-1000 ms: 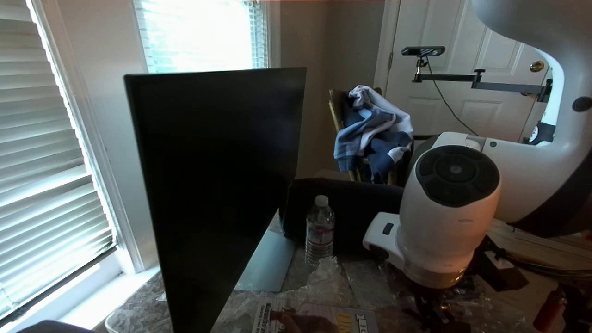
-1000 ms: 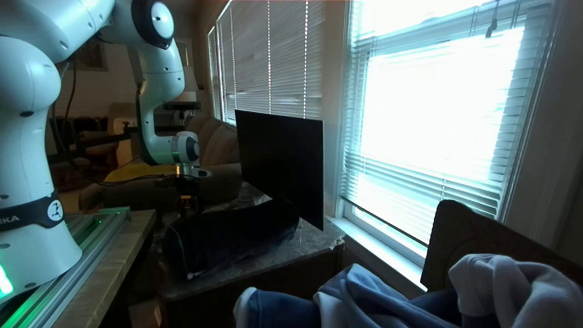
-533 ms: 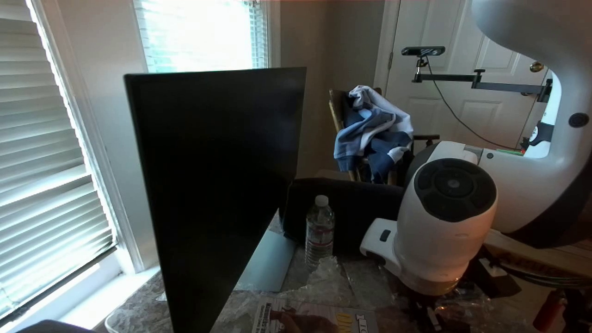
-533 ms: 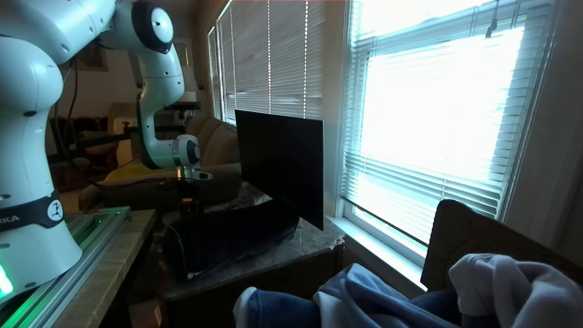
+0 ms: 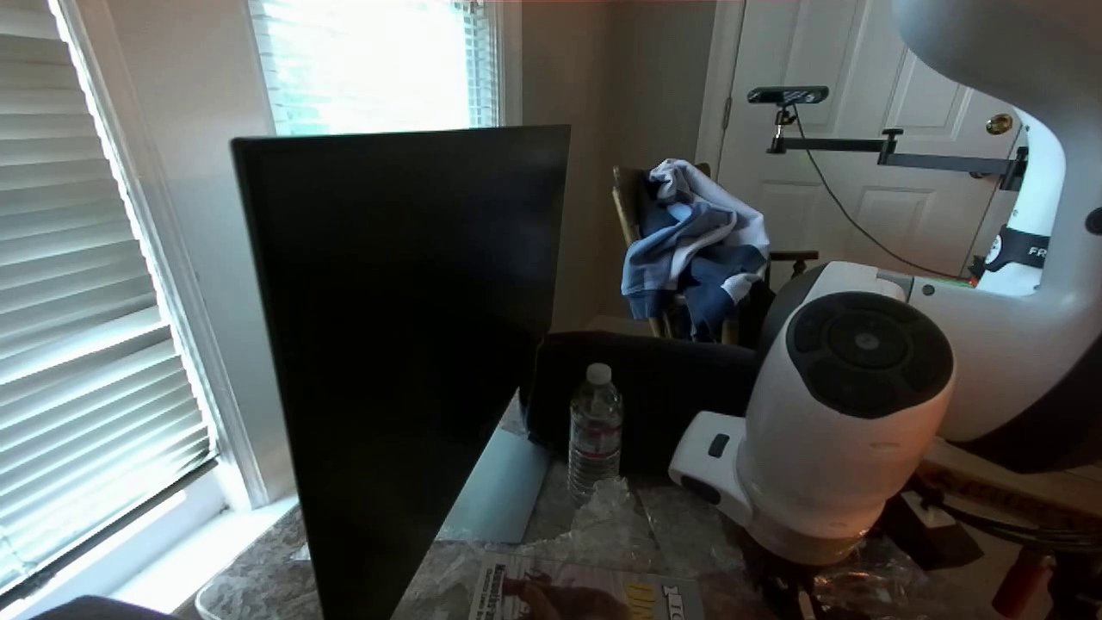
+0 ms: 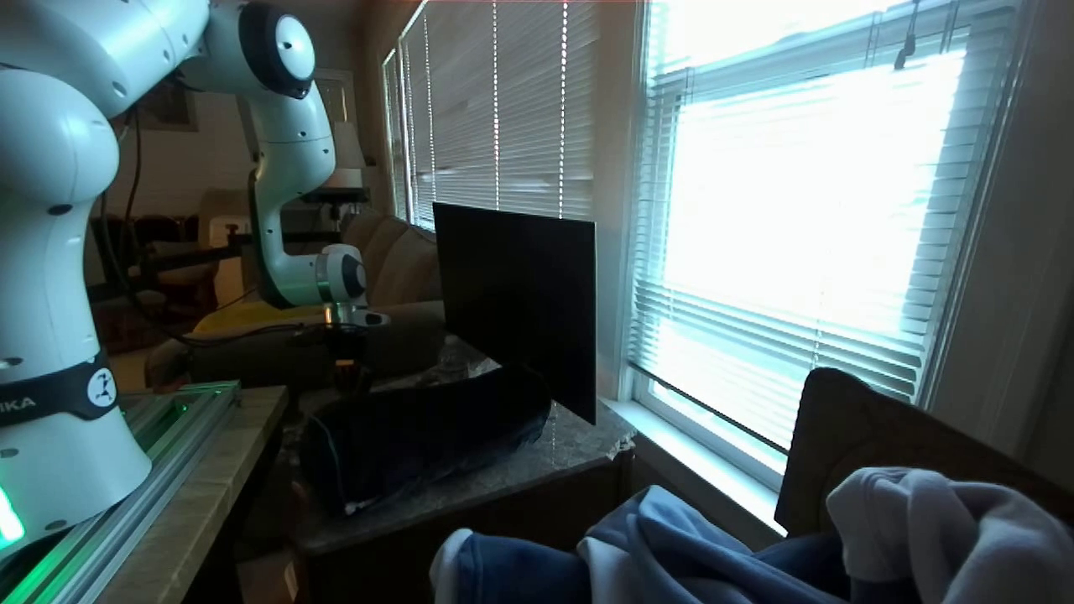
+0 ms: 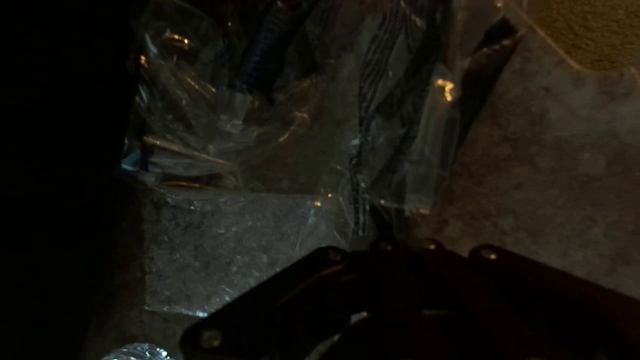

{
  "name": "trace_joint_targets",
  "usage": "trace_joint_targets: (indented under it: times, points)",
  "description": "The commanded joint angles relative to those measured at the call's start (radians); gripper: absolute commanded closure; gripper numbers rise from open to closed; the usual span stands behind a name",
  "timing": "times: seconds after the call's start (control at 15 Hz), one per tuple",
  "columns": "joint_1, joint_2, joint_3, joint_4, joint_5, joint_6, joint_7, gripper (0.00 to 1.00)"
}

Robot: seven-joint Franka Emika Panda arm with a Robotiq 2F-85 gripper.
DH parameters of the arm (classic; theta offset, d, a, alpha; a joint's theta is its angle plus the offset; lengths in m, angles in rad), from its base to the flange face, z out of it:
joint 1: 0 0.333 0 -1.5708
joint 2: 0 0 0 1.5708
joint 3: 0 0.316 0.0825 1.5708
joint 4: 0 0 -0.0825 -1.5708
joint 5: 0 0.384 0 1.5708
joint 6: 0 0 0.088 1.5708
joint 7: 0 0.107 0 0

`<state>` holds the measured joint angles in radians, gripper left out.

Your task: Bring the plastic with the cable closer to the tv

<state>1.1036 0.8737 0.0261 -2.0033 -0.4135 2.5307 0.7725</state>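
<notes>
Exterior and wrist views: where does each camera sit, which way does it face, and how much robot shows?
An exterior view: by the screen, facing across the table toward the door; arm at frame right.
An exterior view: behind the clothes, facing screen and sofa; robot base and arm at frame left.
Wrist view: by the gripper, dark at bottom, looking down on clear plastic.
Both exterior views share screen, clothes and arm, from roughly opposite sides.
</notes>
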Motion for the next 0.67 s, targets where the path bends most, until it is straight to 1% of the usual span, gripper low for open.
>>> trace_joint_targets:
  times: [0.0, 0.27, 0.47, 0.6]
  points:
    - [0.039, -0.033, -0.018, 0.003, 0.036, -0.004, -0.003, 1.0]
    - [0.059, -0.088, -0.018, -0.01, 0.037, -0.023, 0.001, 1.0]
    - [0.056, -0.137, -0.004, -0.024, 0.052, -0.017, -0.005, 1.0]
    - [0.044, -0.166, 0.01, -0.03, 0.082, 0.0, -0.004, 1.0]
